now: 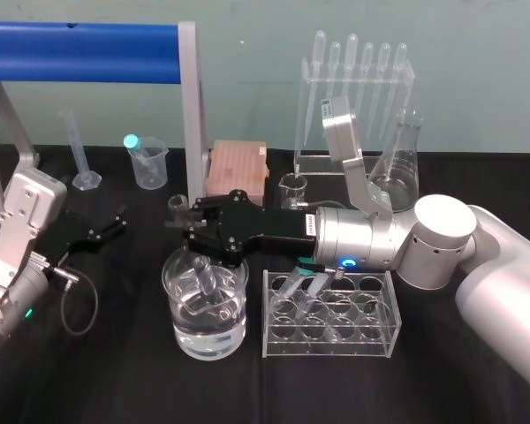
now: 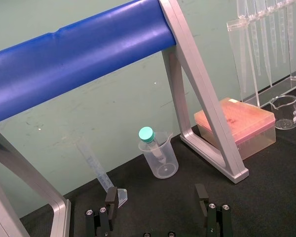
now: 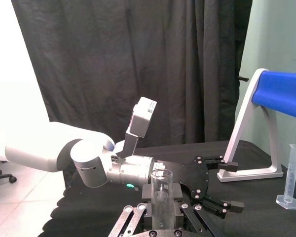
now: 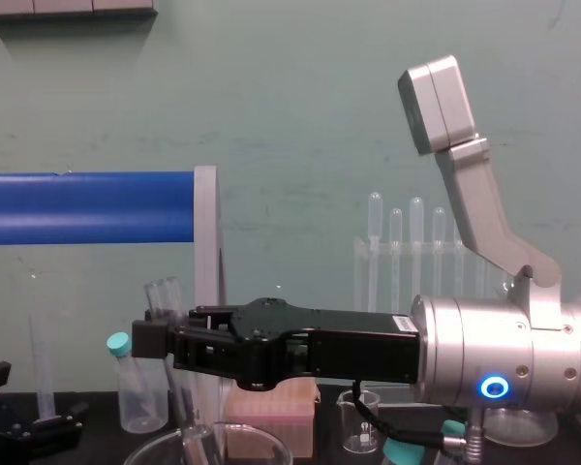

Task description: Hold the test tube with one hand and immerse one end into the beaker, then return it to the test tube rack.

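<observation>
Biggest on my screens is the right arm [image 1: 486, 265], stretched in from the right of the beaker [image 1: 210, 340] with its blue ring lit. My left arm [image 1: 18, 256] sits well off to the beaker's left. The rack [image 1: 329, 343] stands just right of the beaker, close but apart, with teal-capped tubes in the row farthest from me. The beaker itself has clear liquid in its lower part. The right gripper [image 1: 187, 225] hangs directly over the beaker's rim, its fingers pinching the tube [image 4: 167, 302] near the upper end. The left gripper [image 1: 115, 223], left of the beaker and a little behind it, has its fingers spread wide. The tube leans, open end up, lower end down inside the beaker; I cannot tell whether the tip reaches the liquid.
</observation>
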`<action>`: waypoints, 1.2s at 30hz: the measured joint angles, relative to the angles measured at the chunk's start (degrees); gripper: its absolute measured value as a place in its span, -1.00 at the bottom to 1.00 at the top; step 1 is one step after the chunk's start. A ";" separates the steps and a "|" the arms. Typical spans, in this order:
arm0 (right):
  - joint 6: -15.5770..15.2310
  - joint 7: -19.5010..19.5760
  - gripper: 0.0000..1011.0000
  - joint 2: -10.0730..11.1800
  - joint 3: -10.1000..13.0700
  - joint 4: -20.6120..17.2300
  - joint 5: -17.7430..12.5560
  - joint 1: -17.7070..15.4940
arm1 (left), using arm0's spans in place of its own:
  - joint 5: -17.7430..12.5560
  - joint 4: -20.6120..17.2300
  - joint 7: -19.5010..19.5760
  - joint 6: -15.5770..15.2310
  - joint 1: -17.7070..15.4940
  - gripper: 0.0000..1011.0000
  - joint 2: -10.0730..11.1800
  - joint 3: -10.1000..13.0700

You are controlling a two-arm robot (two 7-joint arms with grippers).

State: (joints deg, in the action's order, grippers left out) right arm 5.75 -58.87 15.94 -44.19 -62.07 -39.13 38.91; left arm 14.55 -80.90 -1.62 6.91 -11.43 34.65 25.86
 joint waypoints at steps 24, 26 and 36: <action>0.00 0.00 -0.55 0.00 0.00 0.00 0.00 0.00 | 0.00 0.00 0.00 0.00 0.00 0.98 0.00 0.00; 0.00 0.00 -0.55 0.00 0.00 0.00 0.00 0.00 | 0.00 0.00 0.00 0.00 0.00 0.98 0.00 0.00; 0.00 0.00 -0.55 0.00 0.00 0.00 0.00 0.00 | 0.00 0.00 0.00 0.00 0.00 0.98 0.00 0.00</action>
State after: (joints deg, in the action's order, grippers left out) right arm 5.75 -58.87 15.94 -44.19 -62.07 -39.13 38.91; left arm 14.55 -80.90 -1.62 6.91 -11.43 34.65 25.86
